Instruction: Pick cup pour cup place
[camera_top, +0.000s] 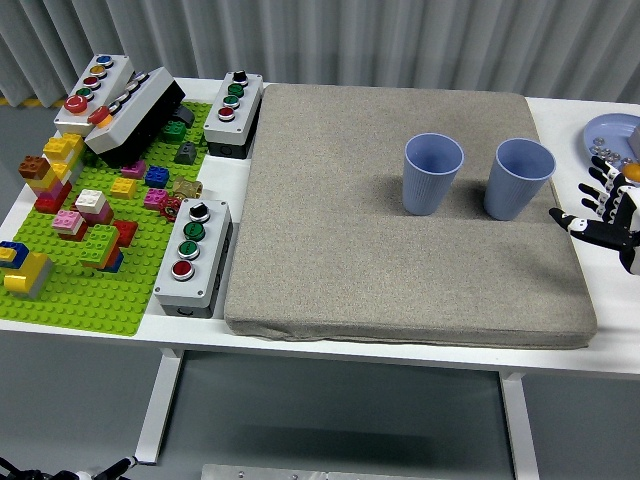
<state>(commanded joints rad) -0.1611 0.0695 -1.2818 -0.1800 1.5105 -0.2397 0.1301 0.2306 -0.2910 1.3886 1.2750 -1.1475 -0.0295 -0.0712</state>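
The right hand (608, 210), black with white markings, hovers at the right edge with fingers spread and holding nothing, just beside the nearer of two ribbed pale-blue plastic cups. That right-hand blue cup (519, 178) stands upright on the grey fabric mat (400, 270); its twin, the left-hand blue cup (433, 173), stands upright close to its left, a clear gap between them. Whether either holds anything can't be seen from this angle.

By my reading the pick is only starting. To do it well, the hand should come in level from the right, wrap the right-hand cup around its middle, and close gently, since thin plastic like this likely flexes. Lift straight up, so the neighbour isn't clipped.

The count: two cups, one mat, two robot hands in view. Three grey button boxes with coloured buttons (193, 255) sit on the white tabletop (560, 110), a fourth box leans by them, beside one green baseplate of toy bricks (90, 290). One blue plate (612, 138) peeks in far right.
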